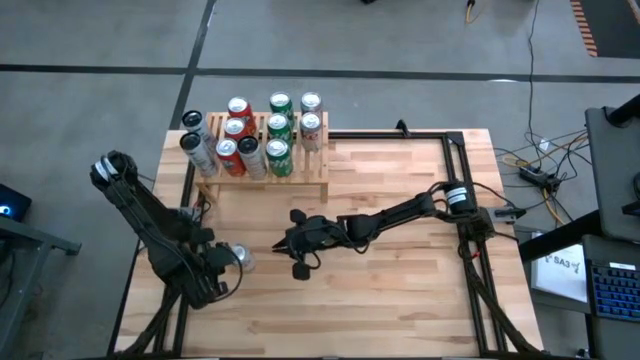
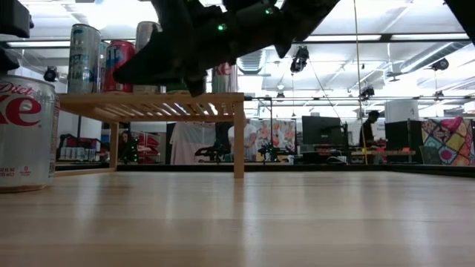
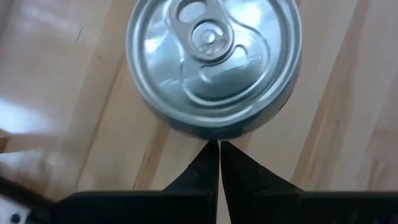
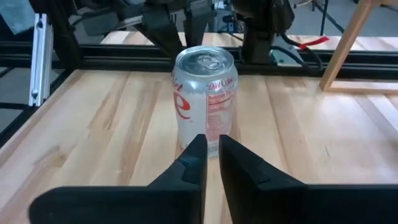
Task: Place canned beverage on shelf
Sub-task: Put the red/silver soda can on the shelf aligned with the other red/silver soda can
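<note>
A silver Diet Coke can (image 4: pixel 205 99) stands upright on the wooden table near its left front (image 1: pixel 241 258), and also shows at the left of the low view (image 2: pixel 26 133). My left gripper (image 3: pixel 219 146) is shut and points down right at the can's top rim. My right gripper (image 4: pixel 211 142) is shut, lies nearly level and points at the can from the table's right, a short way off (image 1: pixel 282 244). The shelf (image 1: pixel 300 182), a low light-wood slatted rack, stands at the far left with several cans upright on top (image 2: pixel 159 104). My left gripper comes from above with its shut fingertips right beside the can's top rim (image 3: pixel 208 132). I cannot tell whether they touch it. The can stands upright with its base on the table.
Black frame rails (image 1: pixel 440 135) run along the table's far and right edges. Bare tabletop (image 1: pixel 400 290) lies at the middle and right, between the shelf and the near edge. One shelf leg (image 4: pixel 348 43) stands beyond the can toward the far side.
</note>
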Available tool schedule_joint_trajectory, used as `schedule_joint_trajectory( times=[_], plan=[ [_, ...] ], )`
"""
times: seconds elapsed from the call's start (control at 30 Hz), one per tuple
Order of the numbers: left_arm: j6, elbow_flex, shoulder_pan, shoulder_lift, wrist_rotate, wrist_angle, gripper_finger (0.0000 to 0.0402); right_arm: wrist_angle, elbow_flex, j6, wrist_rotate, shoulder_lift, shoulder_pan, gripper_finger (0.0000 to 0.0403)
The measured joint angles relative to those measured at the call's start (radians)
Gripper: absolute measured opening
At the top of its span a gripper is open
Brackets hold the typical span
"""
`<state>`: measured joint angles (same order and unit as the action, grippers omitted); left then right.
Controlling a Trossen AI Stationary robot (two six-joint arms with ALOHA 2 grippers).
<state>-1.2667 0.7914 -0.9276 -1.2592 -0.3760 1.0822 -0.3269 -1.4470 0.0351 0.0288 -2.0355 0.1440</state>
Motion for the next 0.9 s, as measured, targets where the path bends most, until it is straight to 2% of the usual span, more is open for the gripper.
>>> schedule_joint_trajectory(
  times=[0.2,0.43,0.7,0.9],
  plan=[
    [0.000,-0.007,0.002,-0.026,-0.086,-0.037,0.0000,0.000,-0.046,0.018,0.000,-0.054,0.000,0.0072],
    [0.039,-0.003,0.003,-0.062,-0.181,-0.107,0.0000,0.010,-0.126,0.021,0.043,-0.135,0.000,0.0167],
    [0.050,-0.003,0.007,-0.128,-0.190,-0.144,0.0000,0.027,-0.153,0.042,0.053,-0.159,0.000,0.0294],
    [0.050,-0.003,0.013,-0.187,-0.192,-0.120,0.0000,0.038,-0.153,-0.029,0.051,-0.159,0.002,0.0350]
  ],
)
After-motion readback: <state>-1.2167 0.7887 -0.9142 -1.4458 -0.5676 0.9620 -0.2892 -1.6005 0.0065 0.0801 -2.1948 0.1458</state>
